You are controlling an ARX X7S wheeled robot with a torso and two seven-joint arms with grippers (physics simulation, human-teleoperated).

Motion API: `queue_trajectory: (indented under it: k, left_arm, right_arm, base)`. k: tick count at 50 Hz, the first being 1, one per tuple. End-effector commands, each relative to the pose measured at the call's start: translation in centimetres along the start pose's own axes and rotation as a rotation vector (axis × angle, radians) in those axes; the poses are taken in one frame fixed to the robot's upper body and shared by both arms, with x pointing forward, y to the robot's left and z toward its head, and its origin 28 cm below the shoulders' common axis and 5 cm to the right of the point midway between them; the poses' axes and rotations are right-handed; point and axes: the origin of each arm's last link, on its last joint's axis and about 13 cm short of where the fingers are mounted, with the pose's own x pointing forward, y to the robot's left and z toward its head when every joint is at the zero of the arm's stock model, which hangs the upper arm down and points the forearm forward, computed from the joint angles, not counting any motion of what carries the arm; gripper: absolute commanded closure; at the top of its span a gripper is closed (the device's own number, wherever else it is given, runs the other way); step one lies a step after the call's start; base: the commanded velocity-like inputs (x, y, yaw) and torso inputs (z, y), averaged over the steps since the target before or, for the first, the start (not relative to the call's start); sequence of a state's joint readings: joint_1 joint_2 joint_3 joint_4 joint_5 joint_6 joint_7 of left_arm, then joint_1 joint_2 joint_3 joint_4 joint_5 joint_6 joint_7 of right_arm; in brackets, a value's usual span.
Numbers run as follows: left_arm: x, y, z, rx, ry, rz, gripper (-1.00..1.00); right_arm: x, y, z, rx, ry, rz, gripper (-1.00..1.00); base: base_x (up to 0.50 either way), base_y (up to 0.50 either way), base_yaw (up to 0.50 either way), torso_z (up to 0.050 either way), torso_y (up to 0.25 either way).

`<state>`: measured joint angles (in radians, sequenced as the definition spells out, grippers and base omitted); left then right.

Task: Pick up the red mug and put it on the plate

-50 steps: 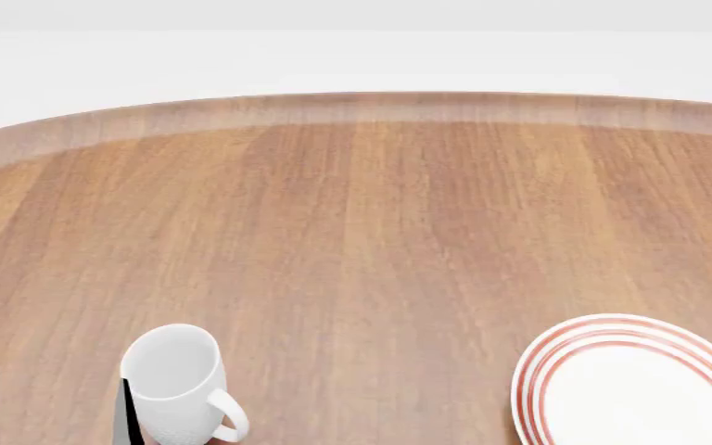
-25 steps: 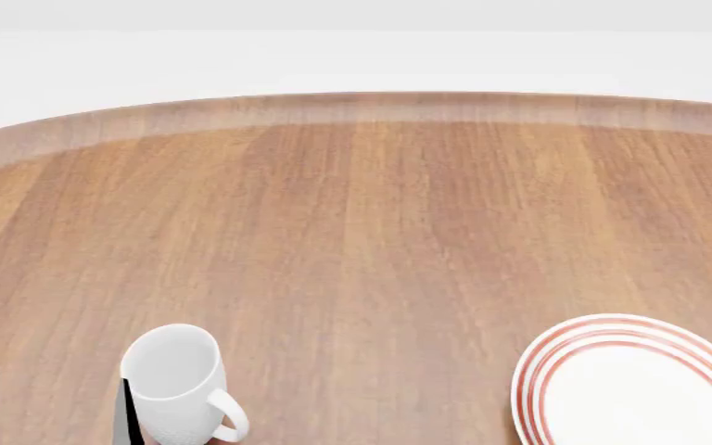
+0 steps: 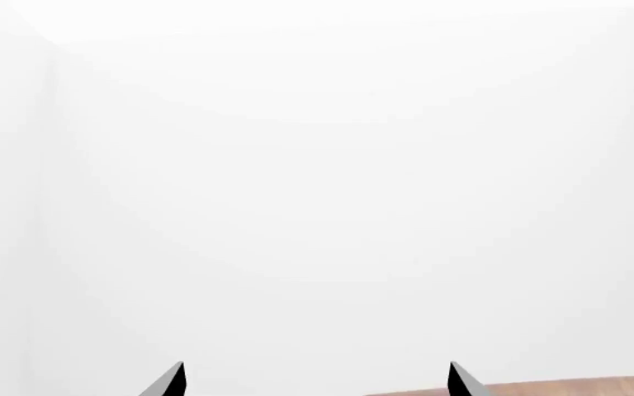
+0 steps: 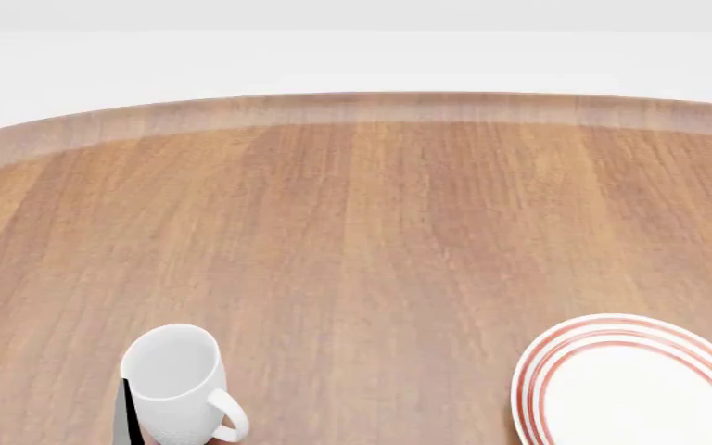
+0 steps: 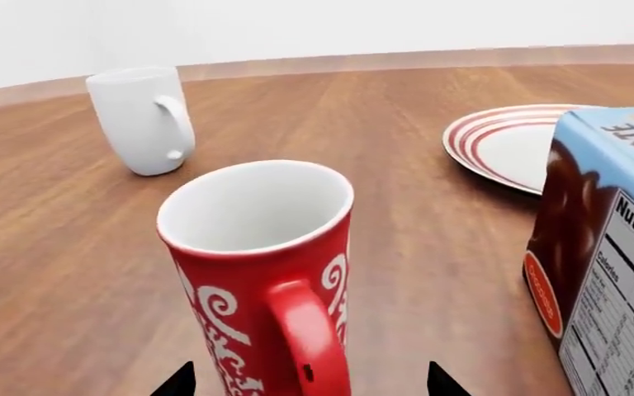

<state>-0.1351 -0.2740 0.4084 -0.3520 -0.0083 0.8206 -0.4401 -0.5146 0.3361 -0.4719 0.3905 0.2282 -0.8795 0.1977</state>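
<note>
We see the red mug (image 5: 260,272) standing upright on the desk (image 5: 63,247) directly in front of our right hand (image 5: 310,381), handle toward the camera, between the spread fingertips; that hand is open and not touching it. Nothing has shifted in the head view since a second ago. The mug is tall, red with white ornament and a white inside. Beyond it stand the white mug (image 5: 141,119) and the plate (image 5: 507,142), apart; a carton (image 5: 609,247) stands beside. Our left hand (image 3: 314,381) is open, holding nothing.
</note>
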Motion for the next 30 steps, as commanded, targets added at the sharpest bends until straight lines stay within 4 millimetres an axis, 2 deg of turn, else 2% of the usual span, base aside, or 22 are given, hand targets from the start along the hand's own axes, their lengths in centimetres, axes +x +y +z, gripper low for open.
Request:
queue_trajectory:
  k: [1,28,29,30]
  left_arm:
    - [0.0,0.0,0.0,0.001,0.001,0.0,-1.0]
    - [0.0,0.0,0.0,0.001,0.001,0.0,-1.0]
    - [0.0,0.0,0.0,0.001,0.001,0.0,-1.0]
    - [0.0,0.0,0.0,0.002,0.0,0.0,-1.0]
  right_arm:
    - [-0.08,0.41,0.65,-0.002,-0.021,0.023,-1.0]
    - [0.4,-0.11,-0.05,-0.011,-0.002,-0.005,-1.0]
    - [0.34,-0.07,0.02,-0.011,-0.003,-0.003,1.0]
    - [0.33,-0.06,0.05,-0.013,-0.003,-0.006,1.0]
  base:
    - [0.0,0.0,0.0,0.0,0.0]
    - [0.0,0.0,0.0,0.0,0.0]
    - [0.0,0.0,0.0,0.0,0.0]
    - [0.0,0.0,0.0,0.0,0.0]
